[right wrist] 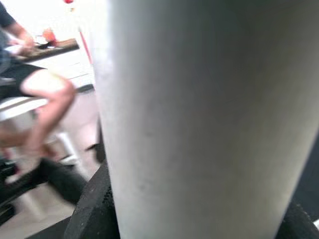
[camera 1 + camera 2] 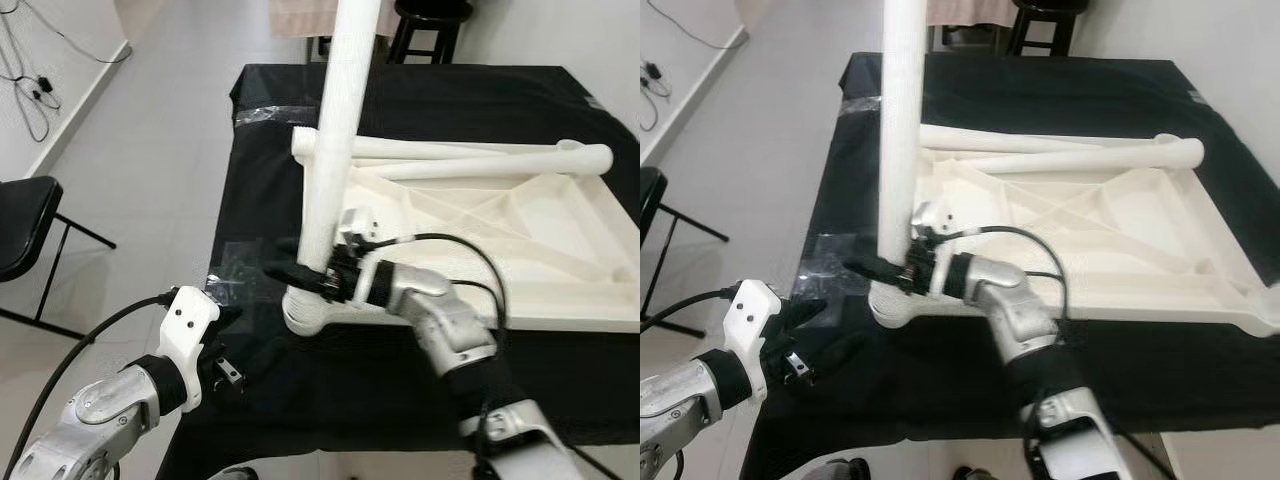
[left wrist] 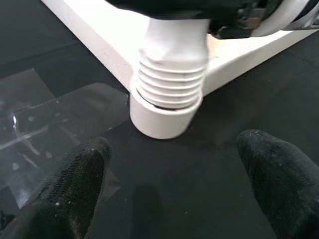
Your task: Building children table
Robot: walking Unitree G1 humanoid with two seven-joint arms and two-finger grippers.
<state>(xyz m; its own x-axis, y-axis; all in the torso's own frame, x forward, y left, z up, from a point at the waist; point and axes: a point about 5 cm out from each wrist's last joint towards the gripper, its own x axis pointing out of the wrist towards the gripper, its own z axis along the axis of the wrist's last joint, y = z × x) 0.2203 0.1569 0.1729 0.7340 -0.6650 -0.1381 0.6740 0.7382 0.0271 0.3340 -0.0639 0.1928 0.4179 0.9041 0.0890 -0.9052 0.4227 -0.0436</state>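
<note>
Nearest us, our left gripper (image 2: 232,372) hangs wide open and empty at the black table's (image 2: 420,90) near edge. Our right gripper (image 2: 305,272) is clamped on the white leg (image 2: 335,130), which stands upright in the corner socket (image 3: 162,117) of the upturned tabletop (image 2: 520,230). Its long axis runs vertical, threads still showing, so we judge it needs more turning; the right arm is nearer.

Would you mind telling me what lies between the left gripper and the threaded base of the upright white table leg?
In the left wrist view, only bare black tablecloth separates the open left gripper from the upright white plastic leg; clear tape sits off to one side.
</note>
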